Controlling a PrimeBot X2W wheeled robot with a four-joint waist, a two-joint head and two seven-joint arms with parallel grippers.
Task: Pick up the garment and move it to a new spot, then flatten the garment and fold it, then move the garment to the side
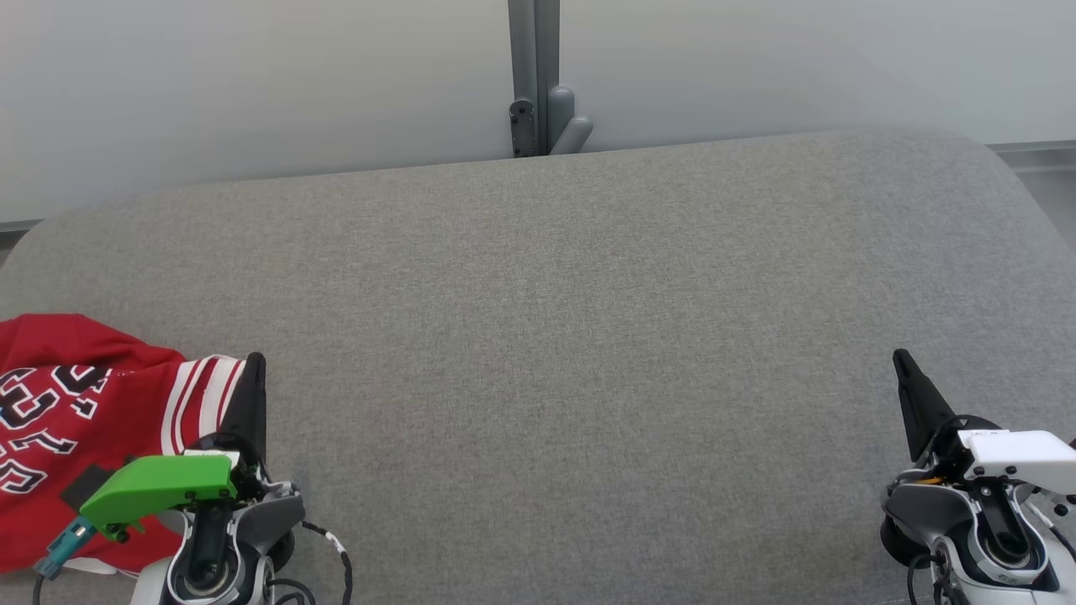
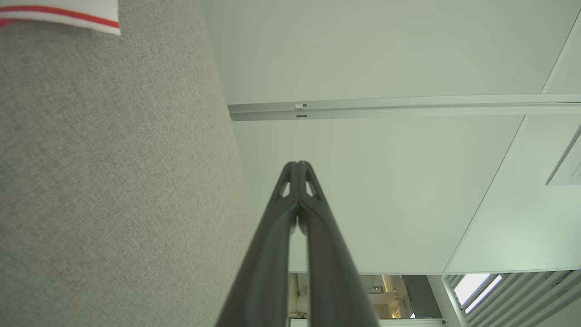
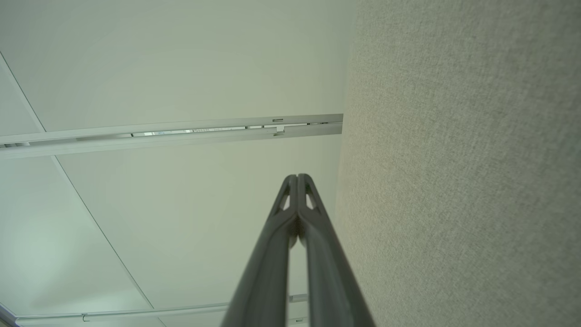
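So the garment [image 1: 76, 420], a red jersey with white-and-black lettering and a red-and-white striped trim, is lying crumpled at the near left edge of the grey fabric-covered worktop [image 1: 588, 294]. It's bunched up rather than spread flat, and part of it runs off the left side of the head view.

The left pincer [image 1: 255, 363] sits right beside it, on the jersey's right. From above, the striped trim looks like it runs up against the dark fingers, but I honestly can't tell if they touch. In the left wrist view only a bit of that trim [image 2: 59, 16] shows in the far top corner, well away from the tips [image 2: 297, 164], so nothing is gripped. Its two fingers are pressed together and hold nothing.

The right pincer [image 1: 899, 357] is way over at the near right side, well apart from the jersey, over bare grey fabric. Its fingers [image 3: 297, 177] are pressed together too, with nothing between them.

The left wrist wears a green cover [image 1: 160, 487], the right a white one [image 1: 1017, 454]. Behind the worktop stands a pale wall with a grey metal post [image 1: 535, 76].
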